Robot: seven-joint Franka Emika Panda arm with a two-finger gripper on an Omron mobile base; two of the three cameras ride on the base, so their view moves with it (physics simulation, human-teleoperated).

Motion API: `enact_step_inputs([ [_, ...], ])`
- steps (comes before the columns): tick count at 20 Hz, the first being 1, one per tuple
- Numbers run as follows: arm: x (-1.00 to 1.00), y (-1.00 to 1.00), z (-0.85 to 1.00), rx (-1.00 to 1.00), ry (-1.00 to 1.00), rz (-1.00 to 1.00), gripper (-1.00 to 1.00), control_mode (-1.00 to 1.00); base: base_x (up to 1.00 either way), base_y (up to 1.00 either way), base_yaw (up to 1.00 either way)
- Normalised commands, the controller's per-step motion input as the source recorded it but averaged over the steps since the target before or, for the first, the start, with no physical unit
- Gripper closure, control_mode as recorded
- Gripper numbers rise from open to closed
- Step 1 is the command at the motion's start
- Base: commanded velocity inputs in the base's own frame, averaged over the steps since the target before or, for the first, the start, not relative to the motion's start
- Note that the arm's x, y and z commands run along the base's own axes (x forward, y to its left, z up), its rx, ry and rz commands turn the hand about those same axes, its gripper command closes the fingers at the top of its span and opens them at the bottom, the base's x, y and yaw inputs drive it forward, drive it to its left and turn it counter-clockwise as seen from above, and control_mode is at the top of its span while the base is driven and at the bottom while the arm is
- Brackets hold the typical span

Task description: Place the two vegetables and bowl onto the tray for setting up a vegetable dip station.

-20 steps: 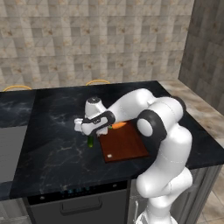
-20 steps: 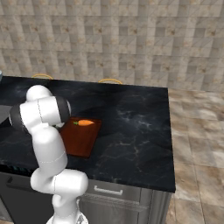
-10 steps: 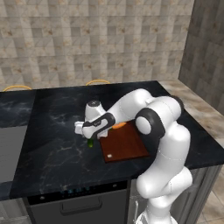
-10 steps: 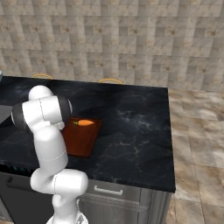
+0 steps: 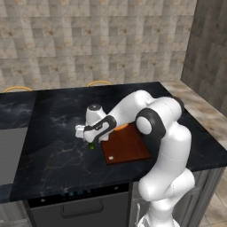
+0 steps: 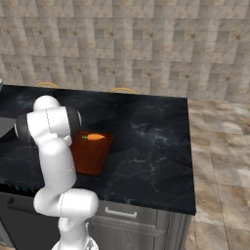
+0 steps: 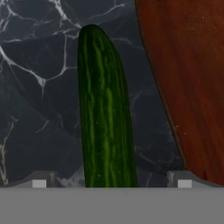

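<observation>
The cucumber (image 7: 105, 122), slim and dark green, lies on the black counter just left of the tray (image 7: 188, 78) in the hand view. My gripper (image 7: 111, 183) is open and hangs right above it, one fingertip on each side, neither touching. In the left base view the gripper (image 5: 88, 136) is low over the counter with the cucumber's end (image 5: 91, 146) peeking out below it, beside the reddish-brown tray (image 5: 126, 146). The carrot (image 6: 94, 137) lies on the tray's far end (image 6: 90, 158). At most a sliver of the bowl is in view.
The black counter (image 5: 53, 133) stretches left of the tray, with a grey cooktop (image 5: 9, 150) at its left end. Two yellowish rounded chair backs (image 5: 99, 82) (image 5: 15, 88) show past the far edge. The front edge runs close to the tray.
The hand has sunk a little lower over the cucumber. Its jaws stay wide apart, and the carrot and tray have not moved.
</observation>
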Motion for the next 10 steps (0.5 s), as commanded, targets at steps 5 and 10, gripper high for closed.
enact_step_inputs([
  [5,0.0,0.04,-0.09,0.0,0.01,0.0,-1.0,-1.0,0.0,0.0,0.0],
  [10,0.0,0.0,0.0,0.0,0.0,0.0,1.0,-1.0,0.0,0.0,0.0],
])
